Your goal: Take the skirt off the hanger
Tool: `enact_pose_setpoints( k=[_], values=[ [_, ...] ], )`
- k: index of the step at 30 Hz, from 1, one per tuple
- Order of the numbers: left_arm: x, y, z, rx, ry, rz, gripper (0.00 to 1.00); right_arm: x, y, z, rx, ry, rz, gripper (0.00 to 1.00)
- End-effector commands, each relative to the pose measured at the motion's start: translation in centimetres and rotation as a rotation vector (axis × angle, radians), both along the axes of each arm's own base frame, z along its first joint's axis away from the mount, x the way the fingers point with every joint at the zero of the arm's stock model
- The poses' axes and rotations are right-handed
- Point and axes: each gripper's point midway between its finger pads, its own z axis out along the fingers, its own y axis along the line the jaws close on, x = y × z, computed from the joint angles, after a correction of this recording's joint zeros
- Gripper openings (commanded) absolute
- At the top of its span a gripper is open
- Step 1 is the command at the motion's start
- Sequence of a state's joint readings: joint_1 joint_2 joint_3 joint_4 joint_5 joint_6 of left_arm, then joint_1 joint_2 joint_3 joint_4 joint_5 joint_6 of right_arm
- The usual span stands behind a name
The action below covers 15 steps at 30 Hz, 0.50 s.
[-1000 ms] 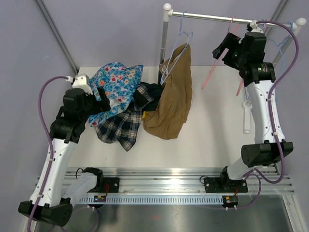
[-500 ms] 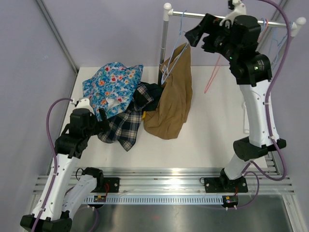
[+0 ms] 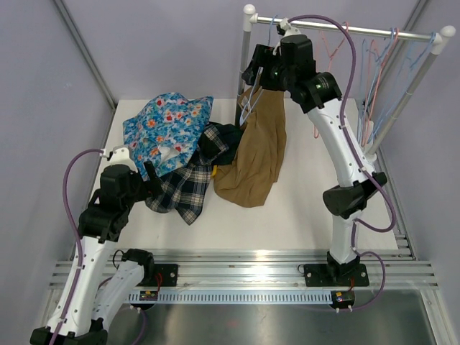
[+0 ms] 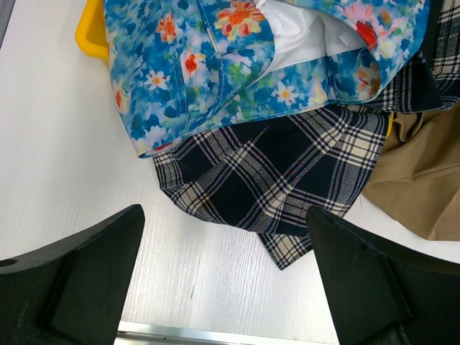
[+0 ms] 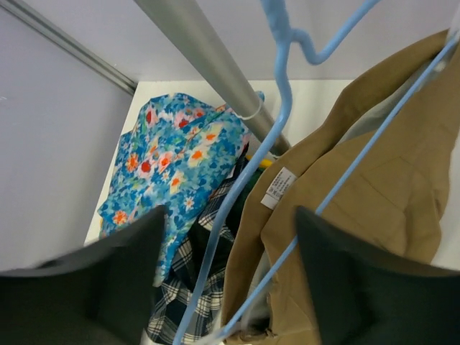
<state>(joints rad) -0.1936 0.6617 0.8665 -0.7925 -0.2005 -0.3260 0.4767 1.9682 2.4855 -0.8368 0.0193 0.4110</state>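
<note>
Tan cloth marks your target: the skirt (image 3: pixel 259 147) hangs on the light-blue wire hanger (image 3: pixel 247 108), whose hook is over the metal rail (image 3: pixel 345 27) at its left end. Its lower part lies slumped on the white table (image 3: pixel 316 180). Your right gripper (image 3: pixel 256 70) is up at the rail, right by the hanger's hook. In the right wrist view its fingers (image 5: pixel 359 287) are spread wide, and the hanger wire (image 5: pixel 282 108), the skirt's top (image 5: pixel 374 187) and a white label (image 5: pixel 279 187) show between them. You cannot tell from these views whether either finger touches wire or cloth.

Your left gripper (image 3: pixel 147 176) hovers well above the table at the near left edge of the clothes pile. Its fingers (image 4: pixel 79 280) are also spread, holding nothing. Between them lies the dark tartan garment (image 4: pixel 273 172), partly under the blue floral garment (image 4: pixel 237 65), with a corner of the skirt (image 4: pixel 420 180) at the right. A yellow object (image 4: pixel 90 36) peeks from under the floral cloth.
</note>
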Motion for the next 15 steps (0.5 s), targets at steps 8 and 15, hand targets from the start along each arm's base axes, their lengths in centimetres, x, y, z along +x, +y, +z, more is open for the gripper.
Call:
enact_pose_setpoints(
  k=[8, 15],
  values=[
    [0.7, -0.5, 0.5, -0.018, -0.042, -0.014, 0.99, 0.0, 0.1, 2.9, 0.012, -0.099, -0.049, 0.0],
    [1.2, -1.9, 3.2, -0.049, -0.134, -0.1, 0.99, -3.3, -3.3, 8.8, -0.019, -0.231, -0.086, 0.0]
  ],
)
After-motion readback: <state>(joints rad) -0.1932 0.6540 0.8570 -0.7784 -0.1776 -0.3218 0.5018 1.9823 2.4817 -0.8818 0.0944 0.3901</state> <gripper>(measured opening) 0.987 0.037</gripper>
